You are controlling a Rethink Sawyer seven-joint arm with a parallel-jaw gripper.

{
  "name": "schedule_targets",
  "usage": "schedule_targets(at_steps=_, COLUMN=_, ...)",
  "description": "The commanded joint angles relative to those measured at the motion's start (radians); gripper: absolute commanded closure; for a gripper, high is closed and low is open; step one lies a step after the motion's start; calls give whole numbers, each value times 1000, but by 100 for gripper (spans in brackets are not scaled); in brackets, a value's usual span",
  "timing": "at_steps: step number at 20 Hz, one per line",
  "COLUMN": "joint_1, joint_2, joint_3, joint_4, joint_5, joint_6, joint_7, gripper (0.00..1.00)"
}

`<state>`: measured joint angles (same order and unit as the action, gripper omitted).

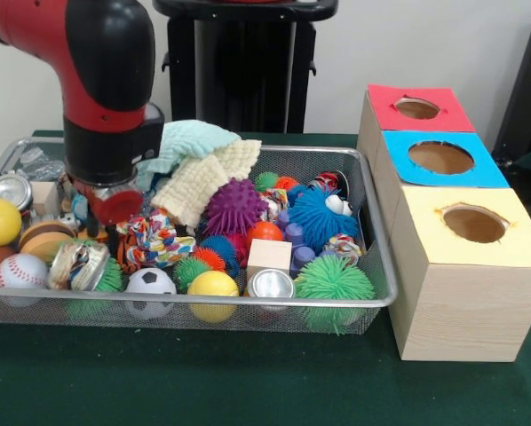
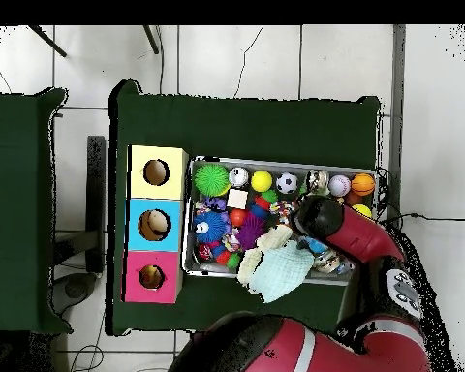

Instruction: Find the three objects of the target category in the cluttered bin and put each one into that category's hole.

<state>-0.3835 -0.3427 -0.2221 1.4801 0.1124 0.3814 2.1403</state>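
A wire mesh bin (image 1: 376, 300) holds a jumble of toys. Among them are a purple spiky ball (image 1: 234, 206), a blue spiky ball (image 1: 315, 218), a green spiky ball (image 1: 334, 282), a soccer ball (image 1: 150, 284), a yellow ball (image 1: 212, 286), a baseball (image 1: 19, 271) and a wooden cube (image 1: 269, 255). My gripper (image 1: 99, 236) is sunk into the clutter at the bin's left end, beside a coloured rope toy (image 1: 154, 240). The red wrist hides most of it. From overhead, much of the arm shows, curving in over the bin (image 2: 192, 218).
Right of the bin stand three joined boxes with round holes: red top (image 1: 416, 108), blue top (image 1: 440, 157), yellow top (image 1: 474, 224). Pale cloths (image 1: 199, 164) hang over the bin's far rim. A metal can (image 1: 272, 286) lies at the front wall.
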Motion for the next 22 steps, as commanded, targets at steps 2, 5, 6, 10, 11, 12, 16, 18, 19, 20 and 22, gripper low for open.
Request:
schedule_targets(at_steps=2, joint_1=17, joint_2=-196, joint_3=92, joint_4=158, joint_5=-57, joint_6=99, joint_7=-19, gripper=0)
schedule_targets(at_steps=5, joint_1=26, joint_2=-255, joint_3=83, joint_4=182, joint_5=-68, joint_6=128, joint_7=-29, gripper=0)
schedule_targets(at_steps=6, joint_1=27, joint_2=-270, joint_3=82, joint_4=181, joint_5=-70, joint_6=146, joint_7=-33, gripper=0)
schedule_targets(at_steps=10, joint_1=36, joint_2=-307, joint_3=77, joint_4=176, joint_5=-68, joint_6=208, joint_7=-28, gripper=0)
schedule_targets(at_steps=11, joint_1=37, joint_2=-299, joint_3=79, joint_4=170, joint_5=-68, joint_6=201, joint_7=-19, gripper=0)
schedule_targets(at_steps=12, joint_1=39, joint_2=-290, joint_3=81, joint_4=164, joint_5=-68, joint_6=194, joint_7=-10, gripper=0)
schedule_targets(at_steps=16, joint_1=45, joint_2=-227, joint_3=84, joint_4=164, joint_5=-57, joint_6=68, joint_7=67, gripper=0)
schedule_targets(at_steps=18, joint_1=54, joint_2=-199, joint_3=71, joint_4=167, joint_5=-42, joint_6=7, joint_7=120, gripper=0)
schedule_targets(at_steps=19, joint_1=55, joint_2=-188, joint_3=67, joint_4=169, joint_5=-32, joint_6=-14, joint_7=144, gripper=0)
schedule_targets(at_steps=20, joint_1=57, joint_2=-182, joint_3=64, joint_4=172, joint_5=-18, joint_6=-20, joint_7=164, gripper=0)
schedule_targets(at_steps=22, joint_1=58, joint_2=-176, joint_3=60, joint_4=177, joint_5=8, joint_6=-10, joint_7=191, gripper=0)
